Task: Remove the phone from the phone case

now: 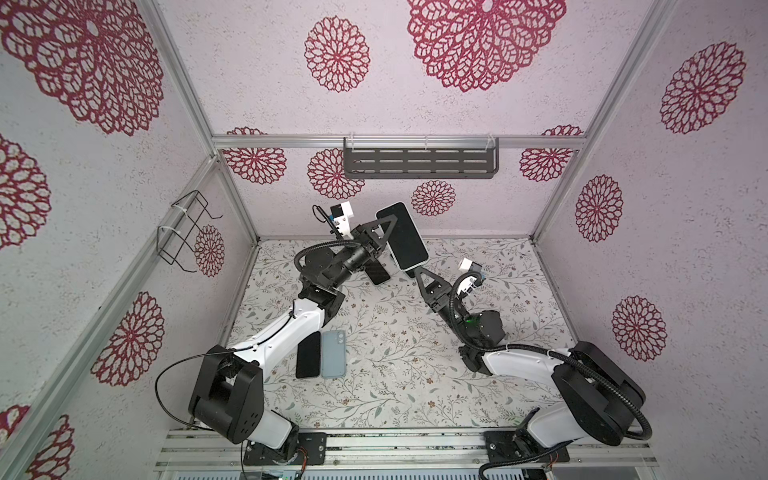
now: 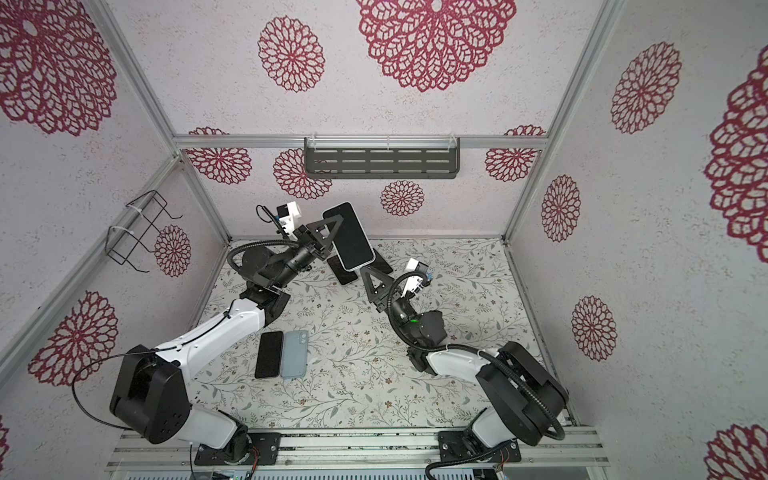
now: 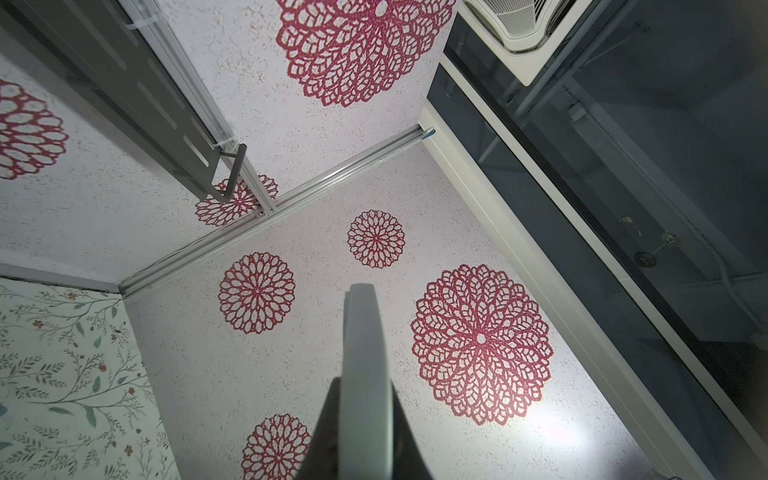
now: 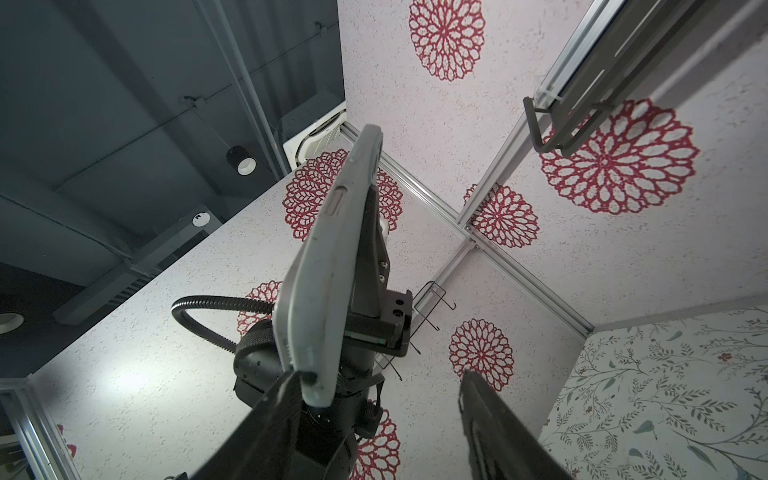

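Note:
A phone (image 1: pixel 402 237) (image 2: pixel 353 237) with a black screen sits in a pale grey phone case (image 4: pixel 328 270) and is held in the air near the back wall, screen up. My left gripper (image 1: pixel 388 235) (image 2: pixel 332 232) is shut on its long edge; the left wrist view shows the case rim (image 3: pixel 363 353) between the dark fingers (image 3: pixel 328 436). My right gripper (image 1: pixel 415 272) (image 2: pixel 365 272) (image 4: pixel 378 376) is open at the phone's lower corner. One of its fingers (image 4: pixel 286 395) lies against that corner, and the other stands well apart.
A black phone (image 1: pixel 308 354) and a blue-grey phone or case (image 1: pixel 334 353) lie side by side on the floral table by the left arm. Another dark slab (image 1: pixel 377 272) lies under the raised phone. A slotted shelf (image 1: pixel 419 160) hangs on the back wall and a wire holder (image 1: pixel 183 232) on the left wall.

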Tool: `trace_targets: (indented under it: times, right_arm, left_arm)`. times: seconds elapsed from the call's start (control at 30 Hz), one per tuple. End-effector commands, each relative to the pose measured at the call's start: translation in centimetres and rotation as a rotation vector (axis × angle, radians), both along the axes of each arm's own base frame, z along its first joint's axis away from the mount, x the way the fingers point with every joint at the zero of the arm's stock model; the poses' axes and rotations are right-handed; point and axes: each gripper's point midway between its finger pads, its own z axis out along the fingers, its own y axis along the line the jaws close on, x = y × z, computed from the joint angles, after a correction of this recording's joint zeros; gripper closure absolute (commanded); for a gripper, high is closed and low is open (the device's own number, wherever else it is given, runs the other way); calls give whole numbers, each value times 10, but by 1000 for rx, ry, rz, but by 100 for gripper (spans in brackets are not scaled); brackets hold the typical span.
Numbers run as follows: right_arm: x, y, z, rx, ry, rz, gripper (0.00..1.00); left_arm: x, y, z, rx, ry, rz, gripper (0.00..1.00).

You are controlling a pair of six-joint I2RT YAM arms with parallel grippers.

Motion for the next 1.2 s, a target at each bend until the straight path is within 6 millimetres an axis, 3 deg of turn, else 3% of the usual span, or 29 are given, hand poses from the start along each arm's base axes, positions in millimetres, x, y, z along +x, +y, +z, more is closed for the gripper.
trace_targets:
  times: [0.0, 0.3, 0.67, 1.17]
  right_arm:
    - [-17, -18, 44, 129, -122, 7, 36]
    - [-15, -18, 46, 137, -120, 4, 36]
    - [-6, -17, 31, 130, -70, -7, 38]
    - [-13, -15, 24, 112, -66, 11, 38]
  left_arm:
    - [-10, -3, 9, -17, -59, -15, 100]
    - [-14, -9, 1, -14, -57, -28, 100]
    - [-24, -3, 10, -62, -64, -31, 100]
    - [-11, 11, 19, -104, -50, 18, 100]
